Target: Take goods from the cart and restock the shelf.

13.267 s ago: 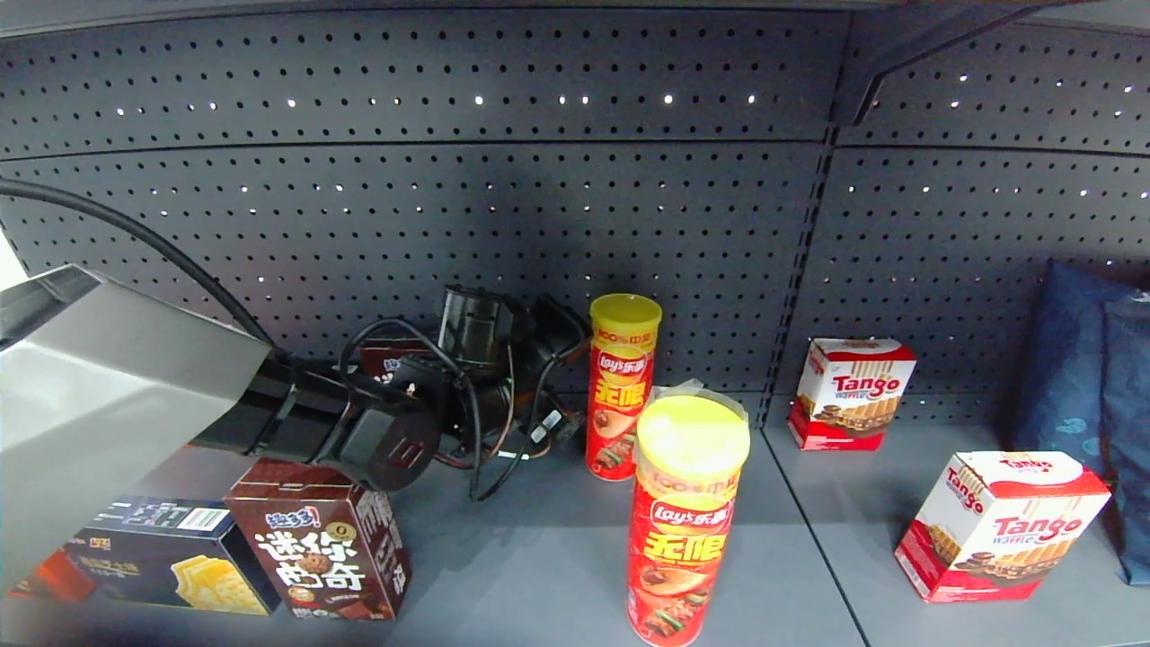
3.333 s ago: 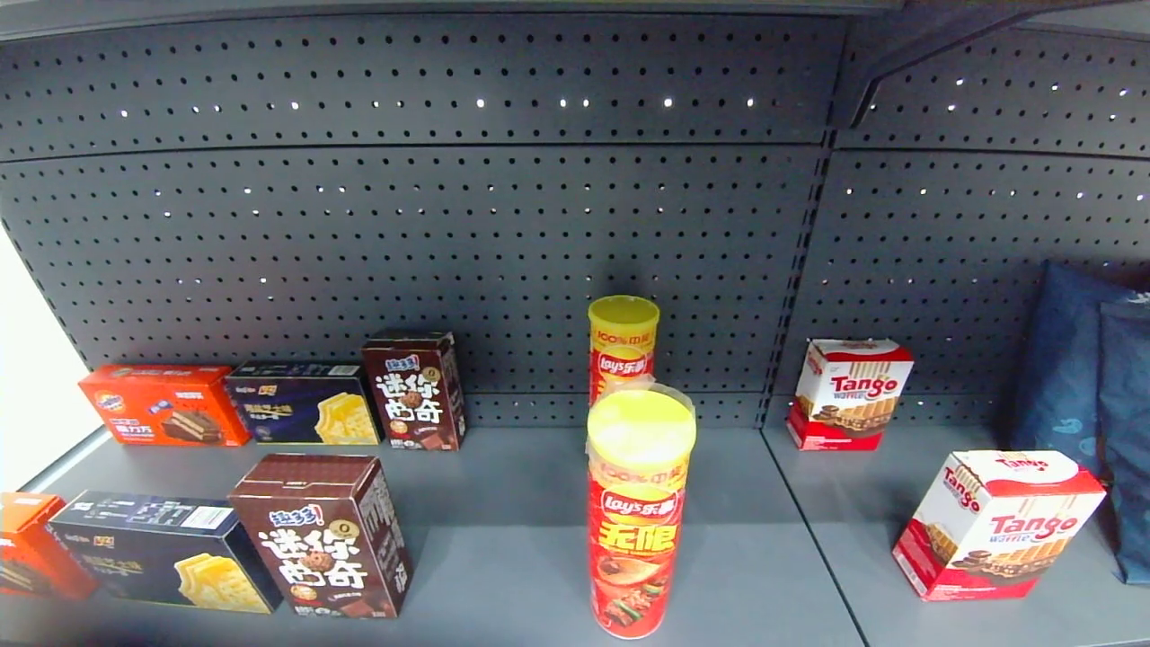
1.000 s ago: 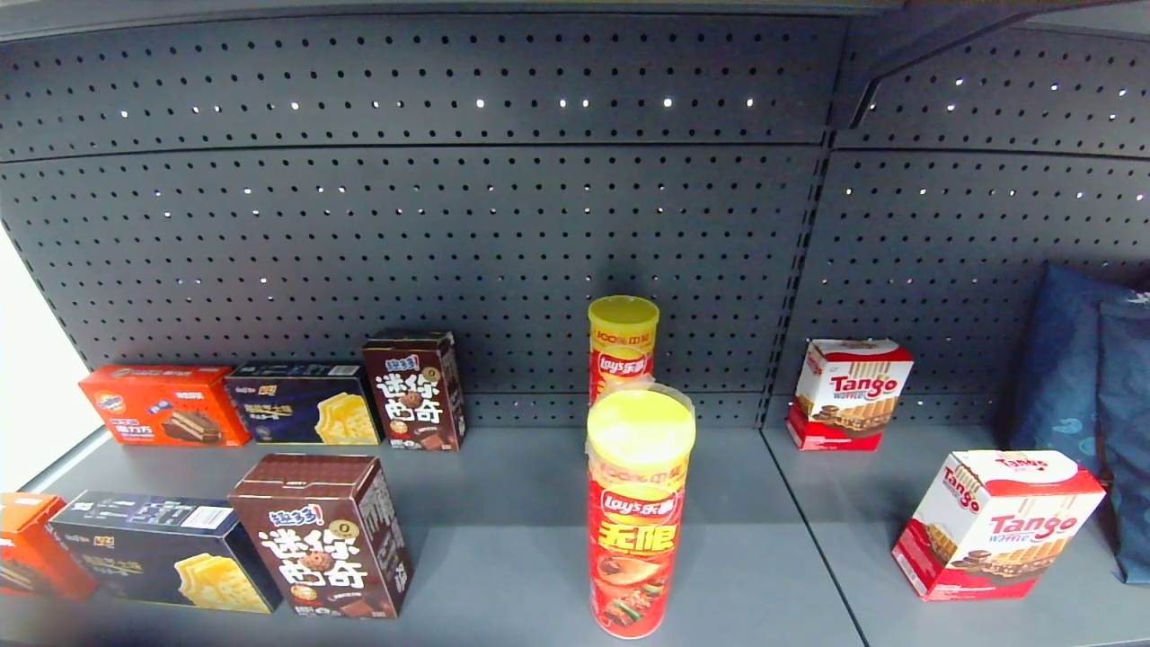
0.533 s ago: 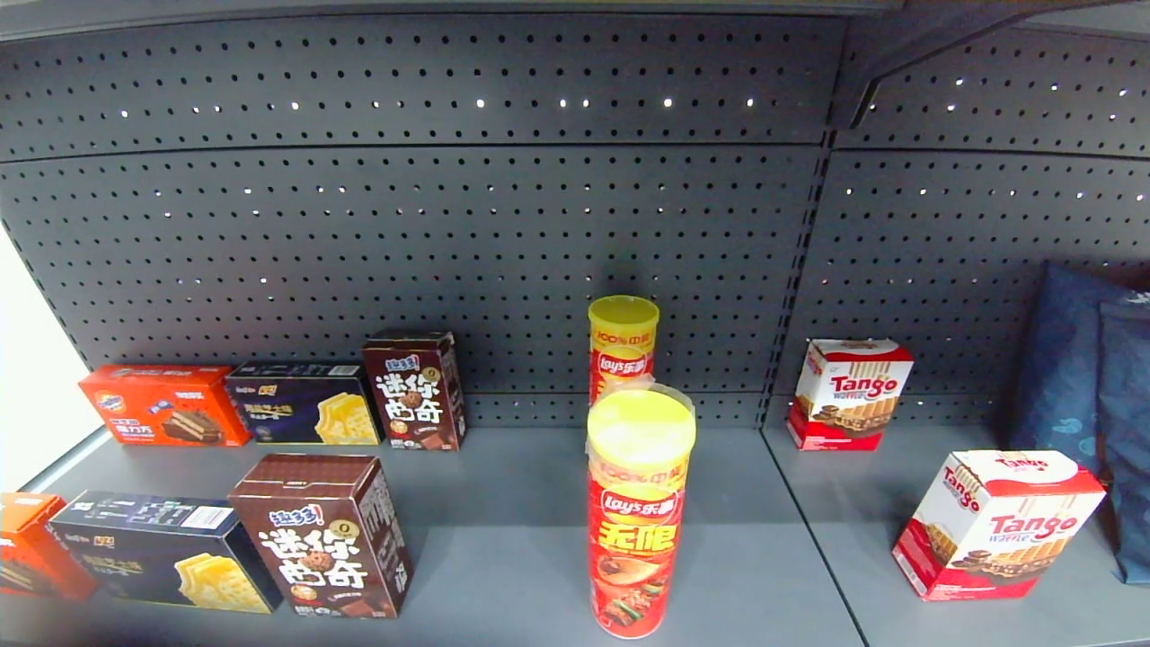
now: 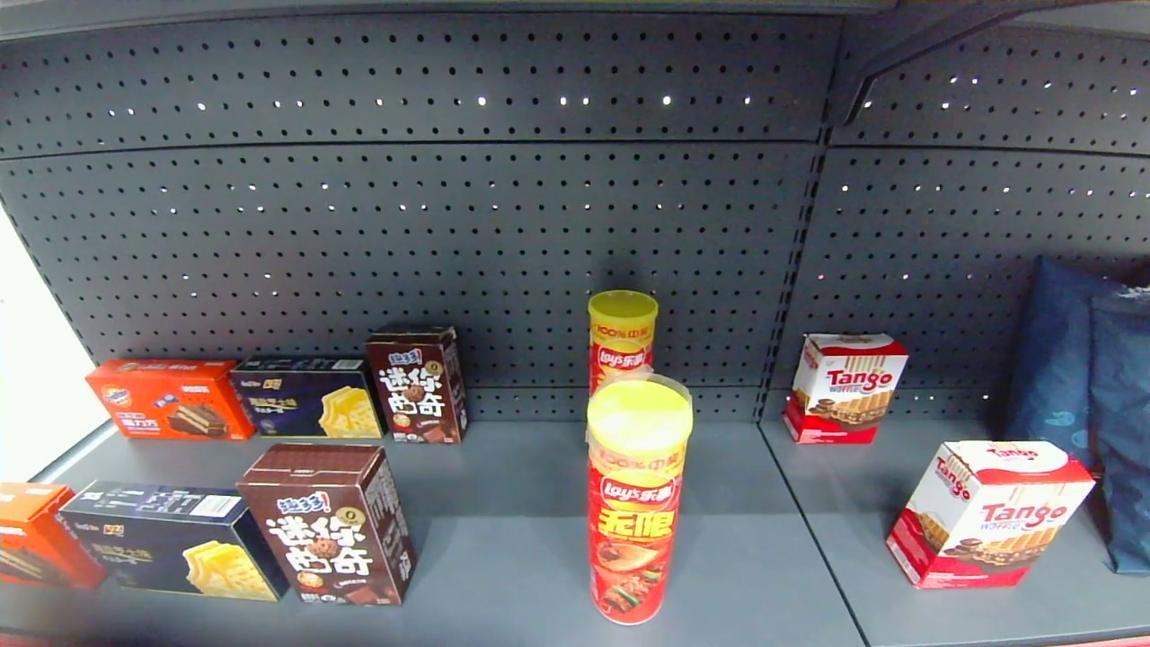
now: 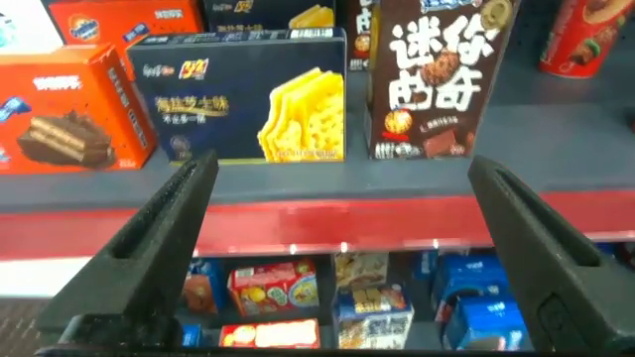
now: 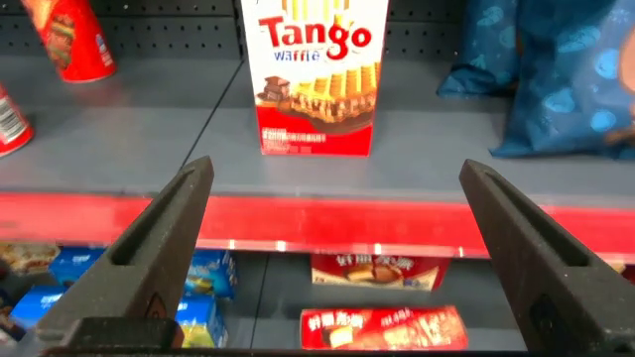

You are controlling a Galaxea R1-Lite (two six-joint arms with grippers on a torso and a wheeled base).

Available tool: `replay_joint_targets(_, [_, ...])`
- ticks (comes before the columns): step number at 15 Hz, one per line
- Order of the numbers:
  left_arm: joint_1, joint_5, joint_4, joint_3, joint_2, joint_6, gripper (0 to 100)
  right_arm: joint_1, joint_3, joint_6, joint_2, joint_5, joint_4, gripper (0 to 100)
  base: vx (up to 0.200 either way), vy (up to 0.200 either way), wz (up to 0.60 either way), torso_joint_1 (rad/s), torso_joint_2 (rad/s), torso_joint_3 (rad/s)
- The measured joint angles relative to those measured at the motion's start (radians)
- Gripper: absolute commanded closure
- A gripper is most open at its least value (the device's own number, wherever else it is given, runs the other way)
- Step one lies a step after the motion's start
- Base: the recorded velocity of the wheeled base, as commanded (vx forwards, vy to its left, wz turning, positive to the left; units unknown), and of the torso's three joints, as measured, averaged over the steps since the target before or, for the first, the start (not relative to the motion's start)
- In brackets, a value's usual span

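On the grey shelf [image 5: 512, 548] two red chip cans with yellow lids stand in line, one in front [image 5: 638, 512] and one behind [image 5: 622, 337]. To their left are two brown cookie boxes [image 5: 328, 526] [image 5: 418, 386], two navy cracker boxes [image 5: 171, 539] [image 5: 305, 400] and two orange boxes [image 5: 166, 400] [image 5: 36, 539]. Two wafer boxes [image 5: 849, 386] [image 5: 988, 512] stand on the right. My left gripper [image 6: 342, 169] is open and holds nothing, in front of the shelf edge below the navy box [image 6: 248, 99]. My right gripper [image 7: 337, 171] is open with nothing in it, in front of a wafer box [image 7: 316, 74].
Blue bags [image 5: 1078, 386] lean at the far right of the shelf. A perforated back panel [image 5: 449, 225] closes the shelf behind. A red shelf edge [image 6: 337, 223] runs along the front, with more packaged goods [image 6: 278, 293] on the level below.
Since 13.3 s ago my left arm has left the shelf and the front chip can stands further left. In the last half second the head camera has shifted slightly.
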Motion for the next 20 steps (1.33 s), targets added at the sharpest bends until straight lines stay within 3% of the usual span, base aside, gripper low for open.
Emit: replay_joint_targets(20, [0.0,0.0,0.001,0.0,0.0,0.0,0,0.0,0.0,0.001,0.0,0.0,0.0,0,0.0,0.0,0.0,0.0,0.0,0.0])
